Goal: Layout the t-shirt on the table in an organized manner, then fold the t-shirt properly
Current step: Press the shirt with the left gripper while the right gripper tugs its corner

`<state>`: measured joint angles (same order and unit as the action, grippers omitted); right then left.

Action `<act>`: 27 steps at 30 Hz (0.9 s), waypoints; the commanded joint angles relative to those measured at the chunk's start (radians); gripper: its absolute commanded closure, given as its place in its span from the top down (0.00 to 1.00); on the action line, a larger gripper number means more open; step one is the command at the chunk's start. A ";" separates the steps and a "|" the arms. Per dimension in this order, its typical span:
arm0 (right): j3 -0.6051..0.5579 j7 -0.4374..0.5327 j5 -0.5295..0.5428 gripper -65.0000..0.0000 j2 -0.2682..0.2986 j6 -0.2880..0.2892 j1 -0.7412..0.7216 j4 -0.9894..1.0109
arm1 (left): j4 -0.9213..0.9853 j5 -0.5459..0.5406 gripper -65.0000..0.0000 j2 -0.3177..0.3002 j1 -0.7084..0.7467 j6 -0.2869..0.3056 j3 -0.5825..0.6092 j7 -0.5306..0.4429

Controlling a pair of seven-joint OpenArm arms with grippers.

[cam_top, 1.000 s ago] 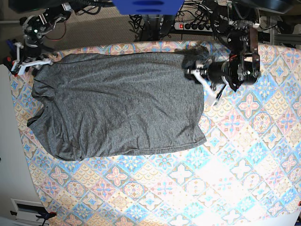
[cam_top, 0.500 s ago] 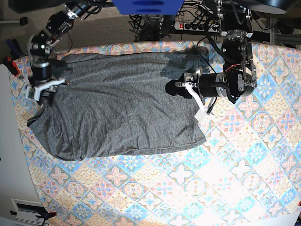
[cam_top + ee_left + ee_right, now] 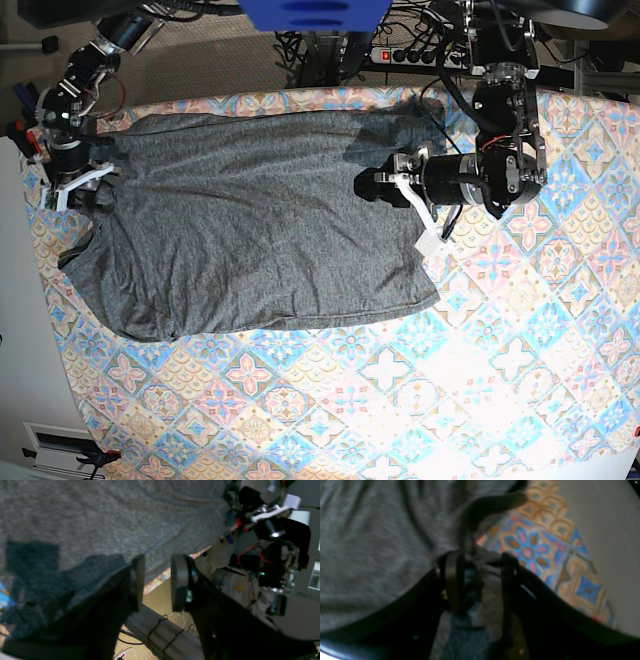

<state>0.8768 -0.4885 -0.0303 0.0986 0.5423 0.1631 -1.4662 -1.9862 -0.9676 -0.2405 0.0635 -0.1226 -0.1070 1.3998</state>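
The dark grey t-shirt (image 3: 250, 220) lies spread flat over the far left half of the patterned table (image 3: 470, 400), with wrinkles near its left end. At the shirt's far left corner my right gripper (image 3: 85, 190) is part open over a bunch of grey cloth, which fills the gap between its fingers in the right wrist view (image 3: 482, 577). My left gripper (image 3: 368, 187) hovers over the shirt's right part, pointing left. Its jaws stand open (image 3: 157, 580), and shirt cloth, table edge and floor show between the pads. Shadowed shirt cloth (image 3: 82, 580) sits beside one finger.
Behind the table's far edge are a power strip with cables (image 3: 410, 55) and a blue object (image 3: 315, 12). A white surface (image 3: 15, 300) borders the table's left side. The other arm (image 3: 270, 530) shows across the shirt in the left wrist view.
My left gripper moved from the shirt's far right corner leftward over the shirt, then held still. My right gripper swung toward the near side and has drawn back a little.
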 commanded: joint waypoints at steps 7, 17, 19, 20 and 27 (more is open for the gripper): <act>-0.003 0.049 0.005 0.35 0.002 0.011 -0.004 0.055 | -0.015 -0.018 0.28 -0.003 -0.014 0.002 -0.004 -0.004; -0.071 0.084 0.005 0.33 0.002 0.011 -0.004 0.057 | -0.015 -0.020 0.28 -0.003 -0.014 0.001 -0.004 -0.004; -0.084 0.086 0.003 0.23 0.003 0.011 -0.004 0.057 | -0.015 -0.020 0.28 -0.003 -0.012 0.001 -0.004 -0.004; -0.084 0.086 0.003 0.15 0.003 0.011 -0.004 0.057 | -0.015 -0.021 0.28 -0.003 -0.012 0.001 -0.004 -0.004; -0.077 0.086 0.003 0.00 0.003 0.009 -0.010 0.057 | -0.015 -0.021 0.28 -0.003 0.002 -0.002 -0.004 -0.004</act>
<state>0.7952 -0.4202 -0.0338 0.0860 0.5533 0.1631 -1.3956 -1.9862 -0.9668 -0.2413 0.0731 -0.1234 -0.1078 1.3991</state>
